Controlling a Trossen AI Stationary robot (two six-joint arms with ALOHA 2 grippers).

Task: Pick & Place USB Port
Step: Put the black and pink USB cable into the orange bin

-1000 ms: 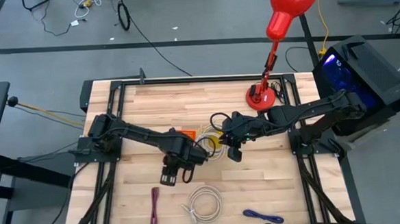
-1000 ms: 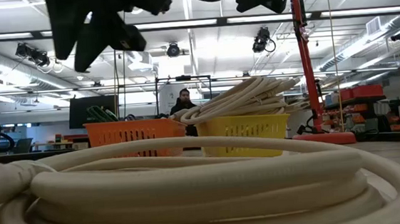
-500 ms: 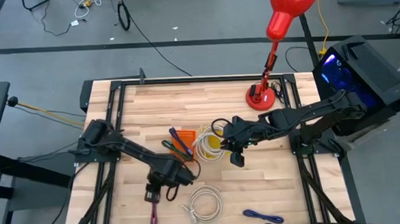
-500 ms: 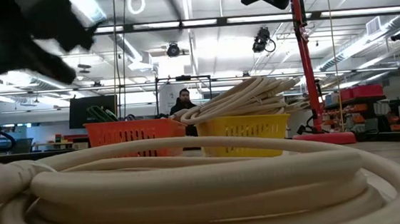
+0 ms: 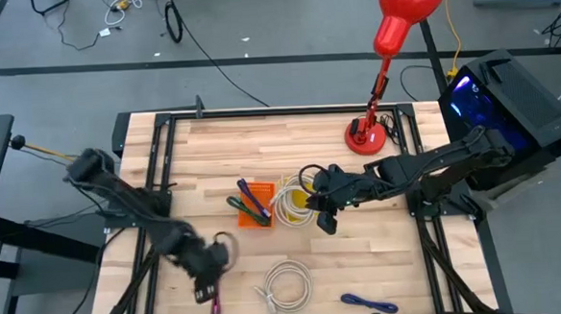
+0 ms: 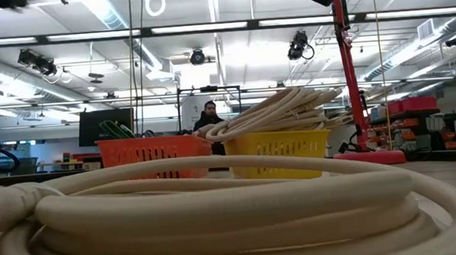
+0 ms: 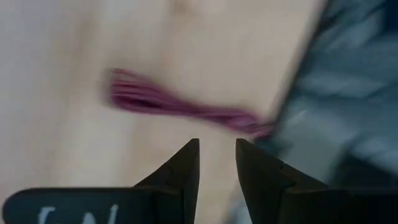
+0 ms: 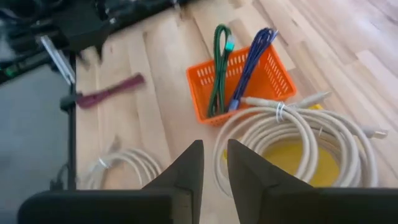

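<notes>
Overhead, a wooden table (image 5: 363,258) stands on grey floor. The maroon cable (image 7: 180,109) lies just beyond the left gripper (image 7: 216,155), whose fingers are narrowly apart, empty. The right gripper (image 8: 213,163) hovers over the baskets, fingers also narrow, empty.

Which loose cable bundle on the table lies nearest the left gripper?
The maroon cable bundle, lying straight at the table's front-left edge, directly under the left gripper. The white coiled cable and the blue cable lie farther right.

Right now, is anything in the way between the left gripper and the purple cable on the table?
Nothing visible is. The left gripper hangs right at the purple cable near the table's front edge, and in its wrist view only bare wood lies between its fingers and the cable.
</notes>
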